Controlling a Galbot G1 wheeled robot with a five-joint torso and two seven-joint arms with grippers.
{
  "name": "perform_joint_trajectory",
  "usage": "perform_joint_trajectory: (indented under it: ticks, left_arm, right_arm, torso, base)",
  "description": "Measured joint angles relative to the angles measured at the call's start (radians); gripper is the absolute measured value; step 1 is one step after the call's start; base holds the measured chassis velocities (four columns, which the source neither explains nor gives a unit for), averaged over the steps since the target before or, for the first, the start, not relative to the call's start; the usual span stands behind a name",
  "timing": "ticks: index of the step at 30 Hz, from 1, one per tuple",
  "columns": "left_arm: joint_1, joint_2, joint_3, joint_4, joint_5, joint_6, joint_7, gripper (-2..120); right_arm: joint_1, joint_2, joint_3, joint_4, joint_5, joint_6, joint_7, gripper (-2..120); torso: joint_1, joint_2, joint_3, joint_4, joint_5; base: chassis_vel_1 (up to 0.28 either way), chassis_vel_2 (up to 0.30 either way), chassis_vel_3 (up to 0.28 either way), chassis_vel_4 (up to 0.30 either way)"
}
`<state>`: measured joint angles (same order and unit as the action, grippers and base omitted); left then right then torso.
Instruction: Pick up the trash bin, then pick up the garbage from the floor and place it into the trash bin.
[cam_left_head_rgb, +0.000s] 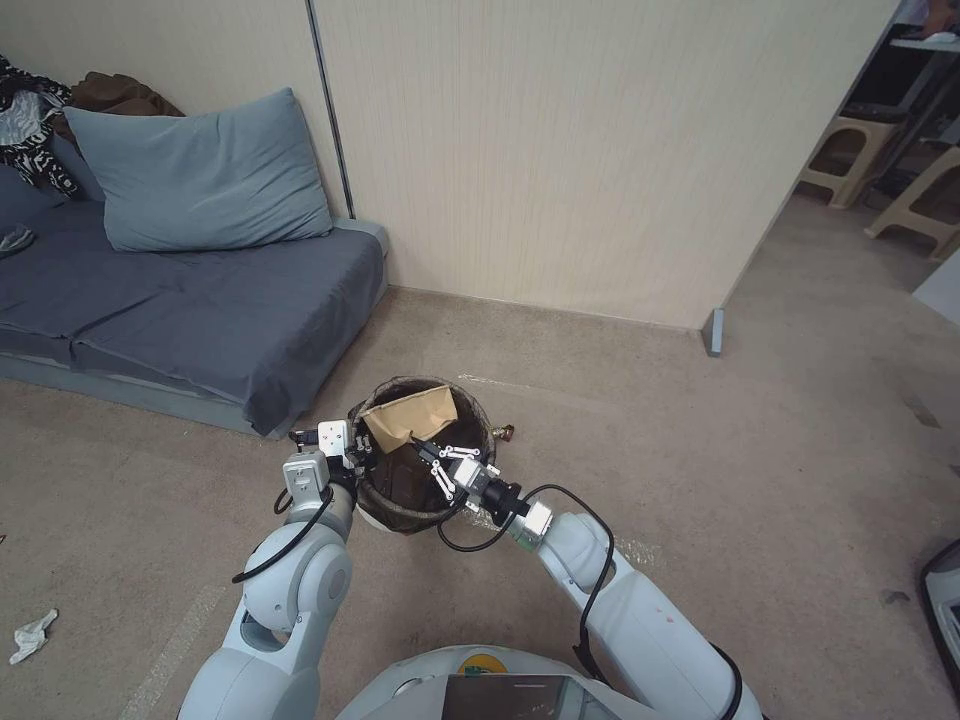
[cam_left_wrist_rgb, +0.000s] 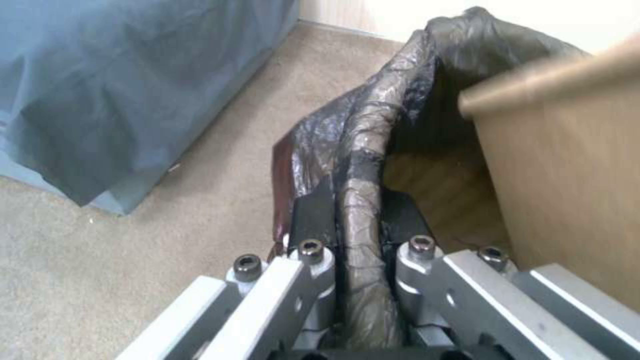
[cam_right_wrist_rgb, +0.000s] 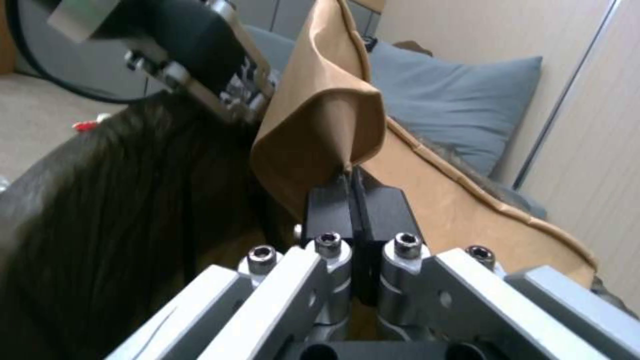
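Brown paper (cam_left_head_rgb: 412, 418) sits half inside the trash bin (cam_left_head_rgb: 425, 500), pinched at one fold by the right claw (cam_right_wrist_rgb: 351, 192) clamped tight, likely for dropping in. Left claw (cam_left_wrist_rgb: 357, 220) grips the lined rim, holding the bin off the floor (cam_left_head_rgb: 700, 480).

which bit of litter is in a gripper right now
The brown paper, pinched by the right gripper over the bin. The white tissue lies loose on the carpet.
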<state>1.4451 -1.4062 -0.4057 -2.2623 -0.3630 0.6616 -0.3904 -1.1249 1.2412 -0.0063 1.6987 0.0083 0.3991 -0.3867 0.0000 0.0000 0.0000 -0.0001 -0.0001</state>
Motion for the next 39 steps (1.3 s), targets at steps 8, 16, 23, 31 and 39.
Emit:
perform_joint_trajectory:
  ticks: [8, 16, 23, 31, 39]
  left_arm:
    - [-0.002, 0.008, -0.016, -0.004, -0.001, 0.000, 0.001, 6]
    - [-0.006, 0.008, -0.016, -0.005, -0.002, 0.000, 0.001, 5]
    - [-0.008, 0.011, -0.018, -0.004, -0.003, 0.000, 0.001, 5]
    - [-0.009, 0.013, -0.021, -0.004, -0.003, 0.001, 0.001, 5]
    - [-0.016, 0.014, -0.034, 0.016, -0.004, 0.001, 0.000, 5]
  right_arm:
    - [-0.026, -0.005, 0.032, -0.014, -0.016, 0.012, -0.022, 0]
    - [-0.026, -0.011, 0.038, -0.014, -0.024, 0.005, -0.026, 28]
    - [-0.028, -0.013, 0.041, -0.007, -0.028, 0.004, -0.031, 53]
    - [-0.037, -0.021, 0.047, 0.018, -0.030, 0.003, -0.037, 80]
    - [-0.087, -0.060, 0.096, 0.121, -0.015, 0.008, -0.076, 100]
  torso:
    - [0.000, 0.000, 0.000, 0.0002, 0.0001]
    - [0.000, 0.000, 0.000, 0.0001, 0.0001]
    - [0.000, 0.000, 0.000, 0.0002, 0.0001]
    - [0.000, 0.000, 0.000, 0.0001, 0.0001]
    - [0.000, 0.000, 0.000, 0.0001, 0.0002]
  base:
    - [0.000, 0.000, 0.000, 0.000]
    - [0.000, 0.000, 0.000, 0.000]
    - [0.000, 0.000, 0.000, 0.000]
    - [0.000, 0.000, 0.000, 0.000]
    - [0.000, 0.000, 0.000, 0.000]
